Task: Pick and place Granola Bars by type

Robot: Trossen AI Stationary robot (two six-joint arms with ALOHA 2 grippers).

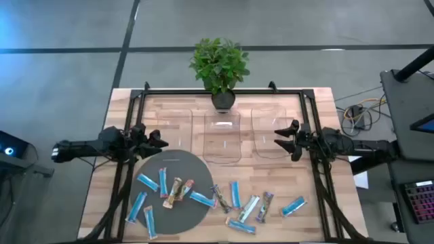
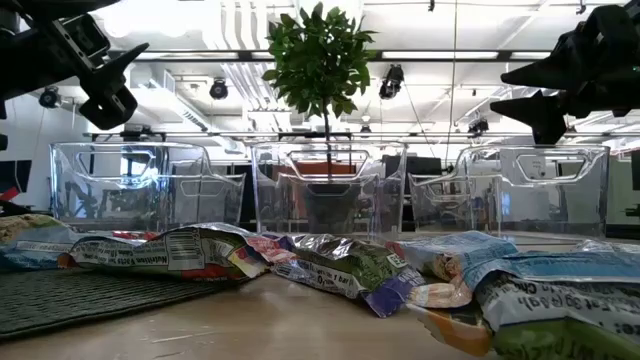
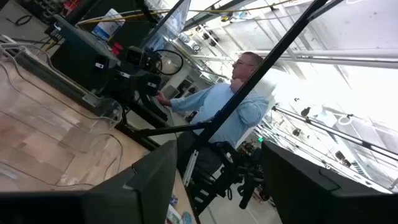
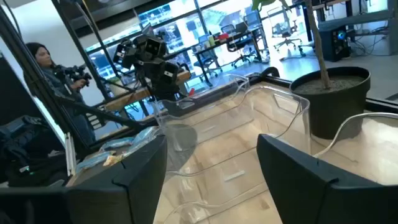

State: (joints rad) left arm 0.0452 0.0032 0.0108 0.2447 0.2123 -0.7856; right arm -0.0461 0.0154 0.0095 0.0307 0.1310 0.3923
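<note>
Several granola bars lie flat along the table's near side. Some rest on a round dark mat (image 1: 178, 163): blue ones (image 1: 148, 181) and a tan pair (image 1: 178, 191). Others lie on the wood to its right: blue (image 1: 234, 193), silvery (image 1: 249, 207), purple (image 1: 264, 205). The low view shows them close up (image 2: 340, 265). My left gripper (image 1: 161, 141) (image 2: 110, 80) (image 3: 217, 193) hangs open above the mat's far-left edge. My right gripper (image 1: 278, 140) (image 2: 530, 90) (image 4: 211, 180) hangs open over the right-hand tray. Both are well above the table.
Three clear plastic trays (image 1: 222, 135) (image 2: 325, 190) stand in a row on the far half of the table, with a potted plant (image 1: 220, 68) behind the middle one. A black frame (image 1: 224, 91) borders the table. People show in the room beyond.
</note>
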